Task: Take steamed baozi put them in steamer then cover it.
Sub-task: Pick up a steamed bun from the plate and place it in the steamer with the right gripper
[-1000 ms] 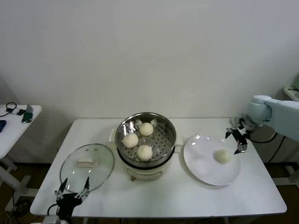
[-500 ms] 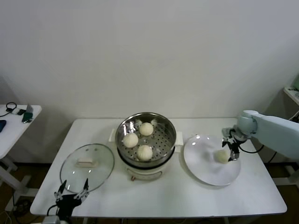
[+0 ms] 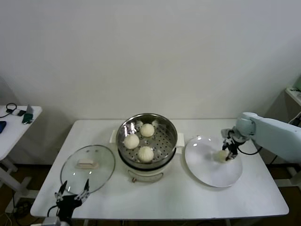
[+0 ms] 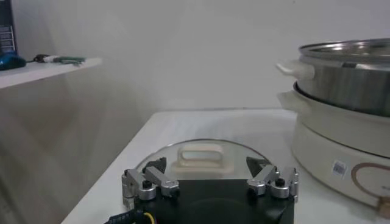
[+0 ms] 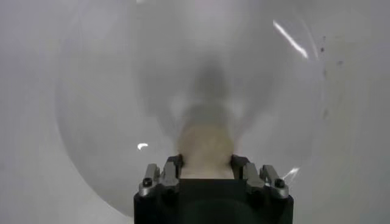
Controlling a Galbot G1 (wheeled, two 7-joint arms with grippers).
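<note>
Head view: three steamed baozi (image 3: 139,141) sit in the steamer (image 3: 146,141) at frame centre; the fourth baozi (image 3: 222,155) lies on the white plate (image 3: 212,172) at right, clasped by the right end effector (image 3: 228,151). The cover (image 3: 88,163) rests lower left on the desk (image 3: 188,200).

Left wrist view: the left end effector (image 4: 210,182) hangs spread wide (idle) before the cover (image 4: 198,159).

Right wrist view: fingers (image 5: 239,165) flank the bun (image 5: 206,149).

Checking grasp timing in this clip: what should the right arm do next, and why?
Probably finish closing, then lift. The right gripper has its fingers either side of the last baozi on the plate, while three buns already sit in the steamer.
</note>
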